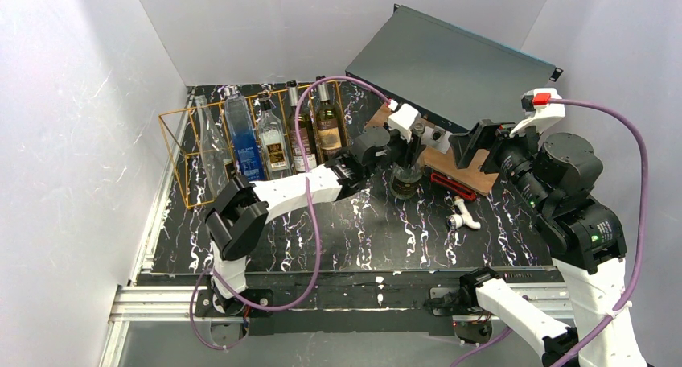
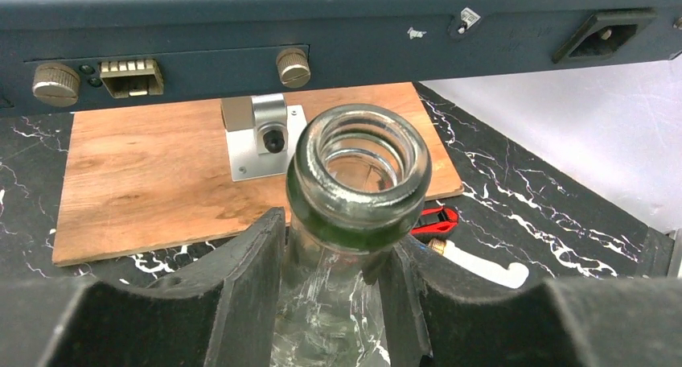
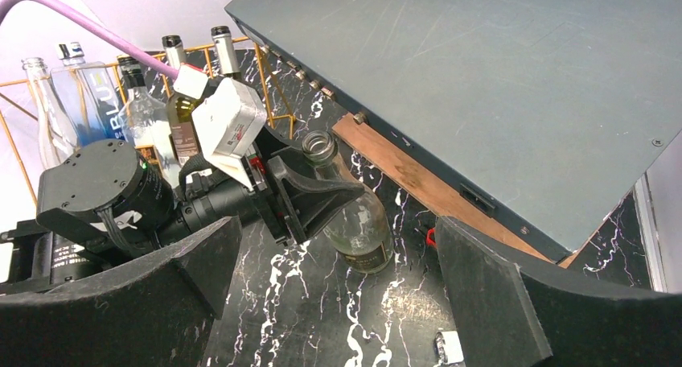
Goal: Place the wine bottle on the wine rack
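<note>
Left wrist view: grips the wine bottle (image 2: 358, 214) by its neck, just under the lip, between the left fingers (image 2: 249, 286). Stands upright on the surface (image 1: 338, 238), well apart from the wine rack (image 1: 187, 178). Holds the right fingers (image 3: 499, 303) spread, empty. Best to squeeze firmly and lift straight up; probably slippery glass.

The left fingers (image 2: 241, 286) clamp; right fingers (image 3: 499, 303) gape.

A clear wine bottle (image 3: 358, 230) is shown standing on a black marbled bench (image 3: 306, 294), its neck clasped between the fingers of the left end effector (image 3: 334, 186). Behind it, five bottles (image 3: 145, 109) are ranged in a gold wire wine rack (image 3: 24, 170). A grey metal case (image 3: 499, 93) is laid over a wooden board (image 3: 402, 174). The right end effector (image 3: 338, 303) is seen in the foreground, fingers spread wide.
</note>
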